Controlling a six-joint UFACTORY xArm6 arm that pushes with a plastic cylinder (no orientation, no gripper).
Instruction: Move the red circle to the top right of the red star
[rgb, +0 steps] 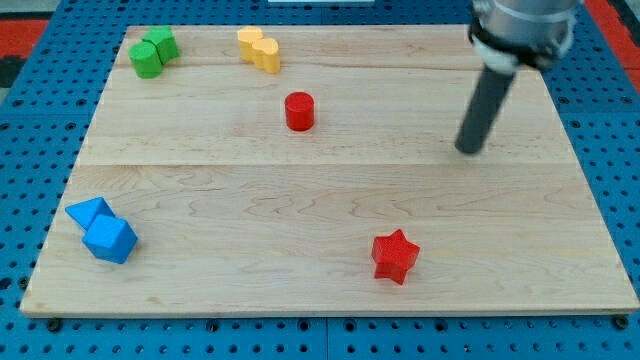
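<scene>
**Tip stands well clear of the red circle, on the star's far side**

There is no pincer on this arm, so nothing can be spread, pressed together or pinching; the arm ends in a plain rod. My tip (469, 150) rests on the bare wooden board (330, 290), touching no block.

The red circle (299, 111) lies well apart from my tip, toward the view's left and slightly toward the top. The red star (394, 257) sits toward the view's bottom and a little left of my tip. The spot the circle must reach, up and right of the star, seems to lie just below my tip, so I judge the tip must first get round to the circle's left before any push.

The circle is a short, smooth cylinder that should slide easily; the star has blunt points. Far to the left sit two blue blocks (103, 231), touching, a green pair (153, 52) and a lobed yellow block (259, 48). The board is pale, with visible grain.
</scene>
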